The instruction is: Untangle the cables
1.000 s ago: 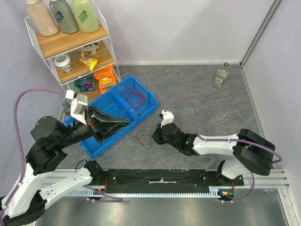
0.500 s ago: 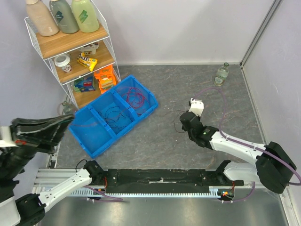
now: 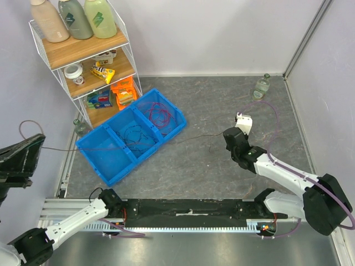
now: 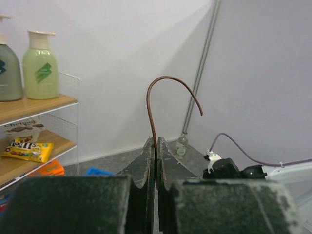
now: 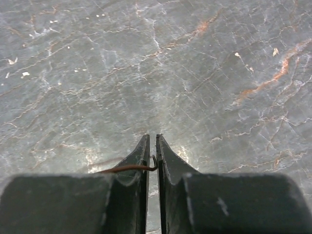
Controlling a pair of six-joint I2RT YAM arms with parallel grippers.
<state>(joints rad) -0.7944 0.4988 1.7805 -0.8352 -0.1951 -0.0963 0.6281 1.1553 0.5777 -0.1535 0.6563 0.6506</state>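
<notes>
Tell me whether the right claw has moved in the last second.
Yes. The right claw, shut on a cable, has moved right, away from the blue bin and toward the glass bottle.

Taut cable (image 3: 199, 136) crosses mid-bench (image 3: 222, 100), probably raised. Blue bin (image 3: 94, 165) and shelf (image 3: 83, 47) crowd left; open right up to bottle (image 3: 262, 87).

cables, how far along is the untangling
Looks done: one wire stretches straight over the bin, seemingly free of the rest. In hand: the left claw and right claw are each shut on one end of it. Left: a magenta bunch and a dark bunch lie looped in the bin.
</notes>
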